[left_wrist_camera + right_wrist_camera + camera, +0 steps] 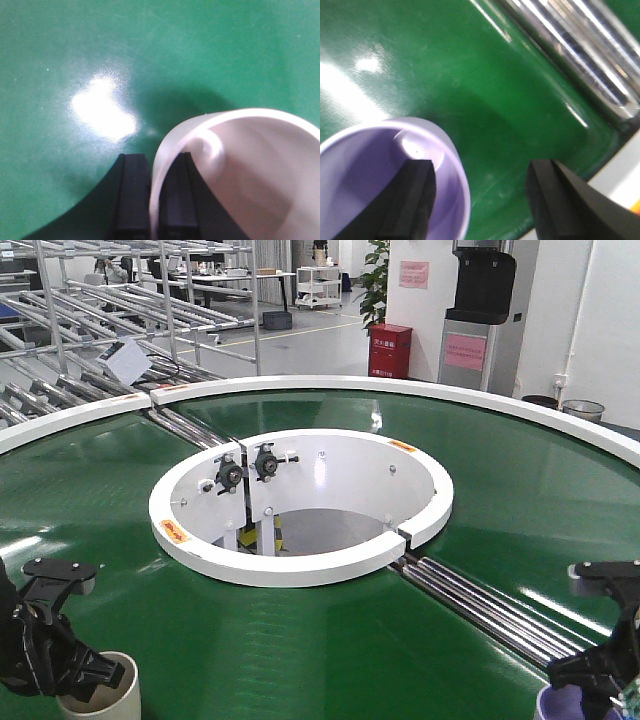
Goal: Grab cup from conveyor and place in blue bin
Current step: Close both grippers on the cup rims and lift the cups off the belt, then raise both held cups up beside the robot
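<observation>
The glossy green conveyor (330, 640) fills the front view. A cream-white cup (108, 702) stands on it at the bottom left. My left gripper (95, 675) is shut on its wall. In the left wrist view the left gripper (155, 157) has one finger inside and one outside the cup (250, 165). A purple cup (565, 706) stands at the bottom right under my right gripper (585, 675). In the right wrist view the right gripper (481, 167) is open, with its left finger inside the purple cup (365, 165) and the other well clear of it. The blue bin is out of view.
The white inner rim (300, 565) rings the central hole. Steel roller strips (480, 605) cross the belt near my right gripper and show in the right wrist view (590, 50). Metal racks (100, 310), a red box (389, 350) and a black dispenser (480, 310) stand behind.
</observation>
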You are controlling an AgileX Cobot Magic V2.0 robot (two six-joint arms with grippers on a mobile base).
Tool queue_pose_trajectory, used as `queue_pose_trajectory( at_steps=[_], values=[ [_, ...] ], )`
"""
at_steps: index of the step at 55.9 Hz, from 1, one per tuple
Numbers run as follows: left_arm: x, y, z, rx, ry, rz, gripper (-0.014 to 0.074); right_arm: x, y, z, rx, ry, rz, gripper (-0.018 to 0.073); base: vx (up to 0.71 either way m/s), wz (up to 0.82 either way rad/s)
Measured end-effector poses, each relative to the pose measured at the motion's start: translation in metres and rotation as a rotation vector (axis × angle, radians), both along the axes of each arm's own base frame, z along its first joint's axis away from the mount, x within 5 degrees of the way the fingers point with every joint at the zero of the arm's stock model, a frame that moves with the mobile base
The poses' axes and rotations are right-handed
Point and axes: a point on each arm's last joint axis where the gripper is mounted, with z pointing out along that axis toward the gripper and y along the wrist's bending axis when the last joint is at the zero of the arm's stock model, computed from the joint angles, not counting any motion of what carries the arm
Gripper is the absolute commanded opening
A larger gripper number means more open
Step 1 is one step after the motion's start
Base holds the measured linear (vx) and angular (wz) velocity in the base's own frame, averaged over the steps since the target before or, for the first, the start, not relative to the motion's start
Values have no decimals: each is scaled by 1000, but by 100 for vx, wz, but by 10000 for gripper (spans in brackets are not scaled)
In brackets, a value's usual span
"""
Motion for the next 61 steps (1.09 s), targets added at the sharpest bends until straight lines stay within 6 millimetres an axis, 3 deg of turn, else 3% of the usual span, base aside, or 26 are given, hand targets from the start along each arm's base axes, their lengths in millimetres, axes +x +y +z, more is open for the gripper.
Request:
queue_pose_trajectory(
  at_steps=[13, 31, 39, 48, 61],
  values=[
    [0, 0, 0, -1, 0, 0, -9, 12, 1, -25, 4, 51, 7, 392, 0, 0],
    [-3, 0, 10, -1, -32, -1, -9, 13, 4, -27, 32, 57, 1, -4, 0, 0],
    [-8, 0, 23, -4, -67, -1, -9, 14, 5, -23, 48, 31, -3, -15, 0, 0],
    [-17, 1, 45, -7, -127, -2, -9, 10, 7, -4, 75, -56, -2, -11, 0, 0],
    [-45, 0, 99, -42, -297, 7, -8, -16, 18, 63, 146, -342, 92, -9, 0, 0]
  ],
)
